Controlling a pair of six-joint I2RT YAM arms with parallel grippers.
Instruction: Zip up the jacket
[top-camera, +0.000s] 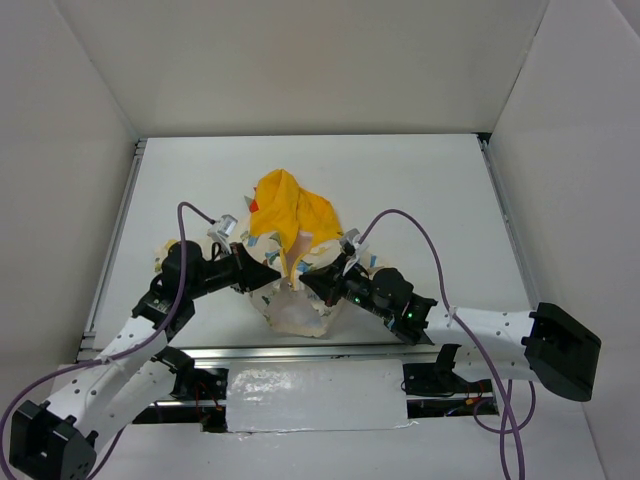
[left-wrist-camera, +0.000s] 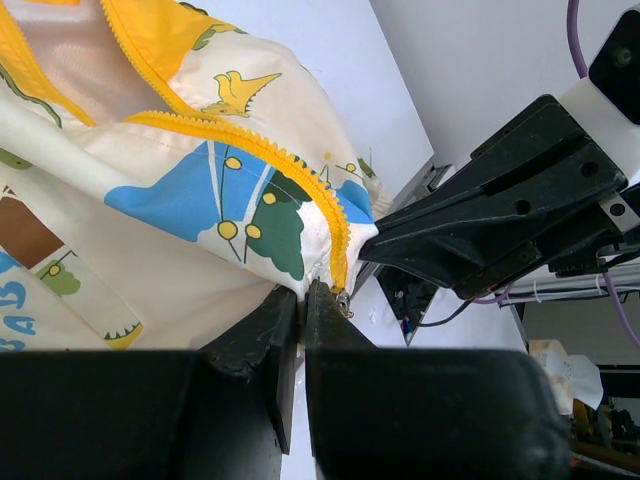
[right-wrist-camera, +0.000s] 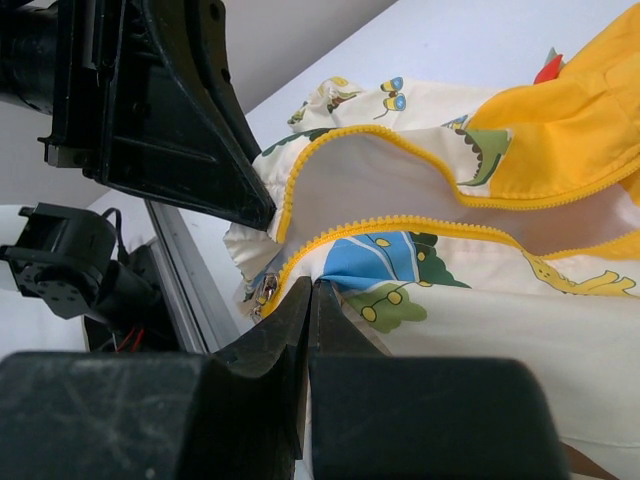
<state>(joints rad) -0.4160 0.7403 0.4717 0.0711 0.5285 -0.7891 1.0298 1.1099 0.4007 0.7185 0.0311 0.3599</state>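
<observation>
Left hand and right hand each pinch the jacket hem (zipper unzipped); hood points away, long axis near-to-far.

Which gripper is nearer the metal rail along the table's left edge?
Left. The left gripper pinches the jacket at its hem on the side facing the rail; the right gripper pinches it just beyond, farther from the rail.

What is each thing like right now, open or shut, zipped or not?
jacket: unzipped, front open, bunched up
zipper: undone, slider at the bottom
left gripper: shut on jacket, beside the slider
right gripper: shut on jacket, beside the slider
</observation>
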